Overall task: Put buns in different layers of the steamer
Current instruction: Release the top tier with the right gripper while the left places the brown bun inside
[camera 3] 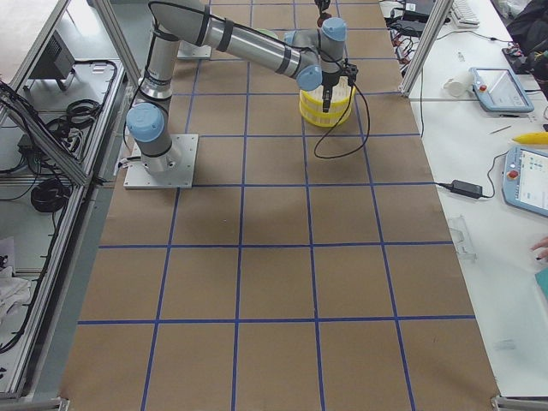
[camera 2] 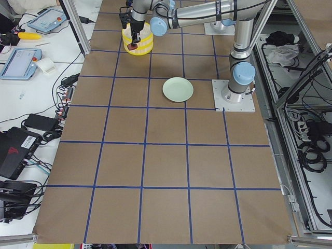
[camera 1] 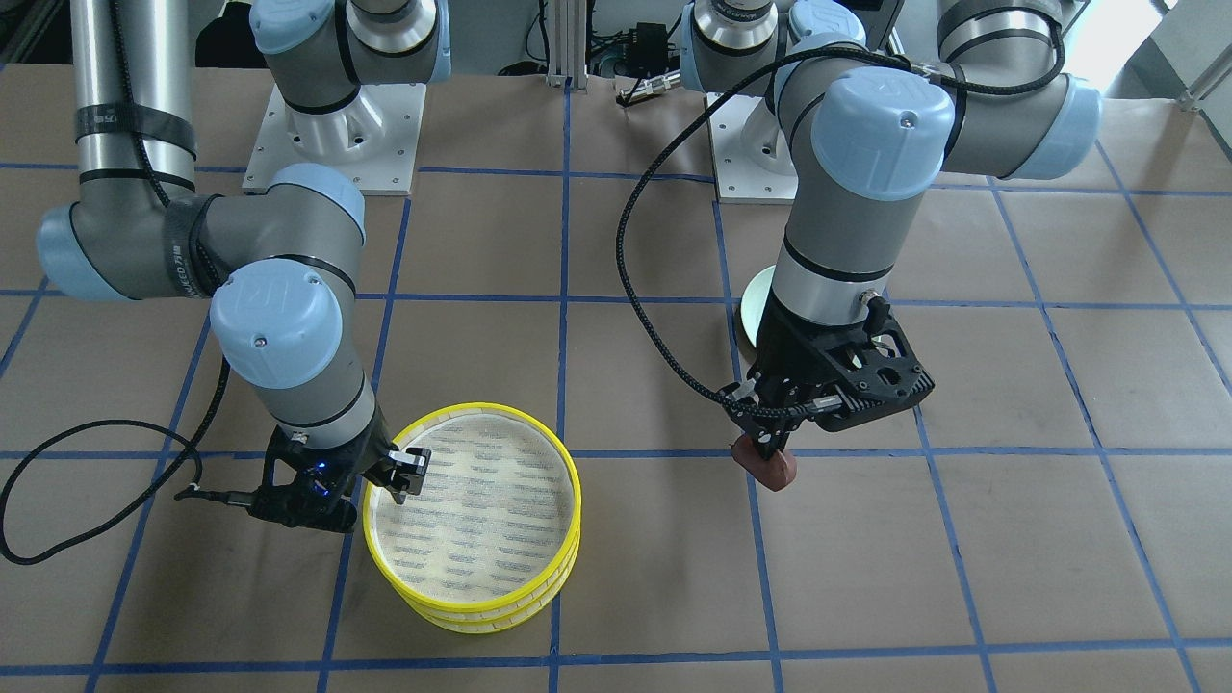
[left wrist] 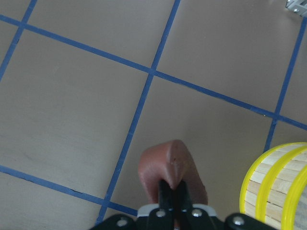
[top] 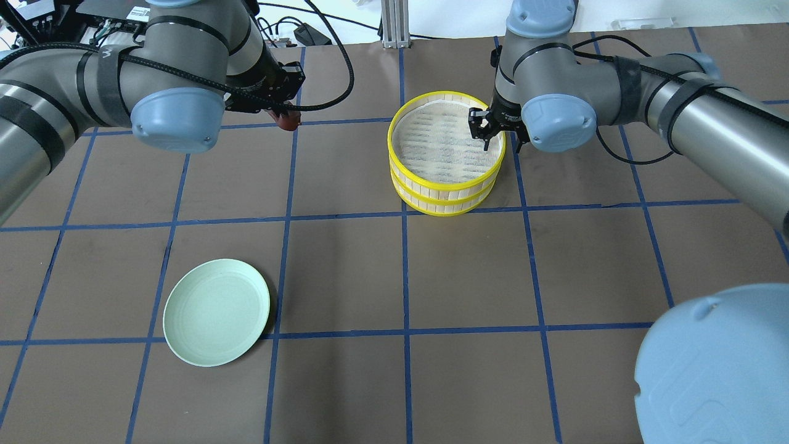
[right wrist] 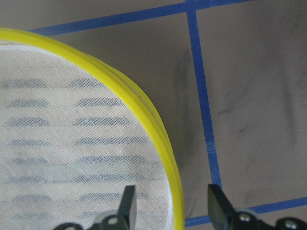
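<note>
- Top tray (top: 445, 185) of the steamer: mesh floor open from above. Only the right gripper (top: 486, 131) intrudes, fingers spread astride the rim on the robot's right side.
- Lower tray (top: 445, 208): covered by the top tray.
- Left gripper (camera 1: 770, 445), clamped on the brown bun (camera 1: 770, 471), hangs beside the stack, with bare table (camera 1: 654, 539) between.
- Green plate (top: 216, 320): well apart from both grippers.
</note>
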You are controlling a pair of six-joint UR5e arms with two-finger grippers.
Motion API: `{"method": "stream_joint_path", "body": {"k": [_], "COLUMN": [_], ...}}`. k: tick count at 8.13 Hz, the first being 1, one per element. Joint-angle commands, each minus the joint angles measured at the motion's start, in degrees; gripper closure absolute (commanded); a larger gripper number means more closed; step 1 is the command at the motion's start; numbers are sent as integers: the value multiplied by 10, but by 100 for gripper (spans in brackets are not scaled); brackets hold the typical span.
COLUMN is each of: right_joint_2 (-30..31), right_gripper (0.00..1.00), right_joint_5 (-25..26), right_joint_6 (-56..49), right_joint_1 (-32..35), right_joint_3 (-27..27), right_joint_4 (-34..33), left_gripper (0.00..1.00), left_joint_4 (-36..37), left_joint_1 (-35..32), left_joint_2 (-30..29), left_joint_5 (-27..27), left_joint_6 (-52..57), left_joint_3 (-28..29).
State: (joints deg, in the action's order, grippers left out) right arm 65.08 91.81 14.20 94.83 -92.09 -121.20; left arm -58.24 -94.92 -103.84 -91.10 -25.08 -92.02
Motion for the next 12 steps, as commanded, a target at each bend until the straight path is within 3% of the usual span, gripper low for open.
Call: {"method": "stream_joint_path", "body": {"k": [1, 2, 5, 7, 8, 10, 12], "right_joint_2": [2, 20, 99, 164, 204, 223, 223], "right_gripper": [21, 18, 13, 5, 1, 0, 0], "right_joint_5": [6, 7, 5, -7, -28, -52, -51], "right_joint_6": [-13, -31, -58, -107, -106, -113, -114], "right_joint_1": [0, -3, -13, -29, -28, -28, -28], "right_joint_3": [2, 9, 63, 67, 67, 67, 66], "right_joint_4": [3, 24, 193, 248, 281, 290, 294], "left_gripper": [100, 100, 100, 100, 100, 100, 100], "left_joint_4": [1, 13, 66, 96, 142, 219, 219], "left_joint_1": [-1, -3, -46, -68, -79, -113, -125], "left_joint_2": [1, 2, -5, -14, -35, -88, -97], "left_joint_5": [1, 13, 74, 105, 150, 158, 167], "left_joint_6": [-1, -5, -77, -108, -144, -186, -221], "left_joint_3": [2, 4, 0, -3, -3, -3, -4]}}
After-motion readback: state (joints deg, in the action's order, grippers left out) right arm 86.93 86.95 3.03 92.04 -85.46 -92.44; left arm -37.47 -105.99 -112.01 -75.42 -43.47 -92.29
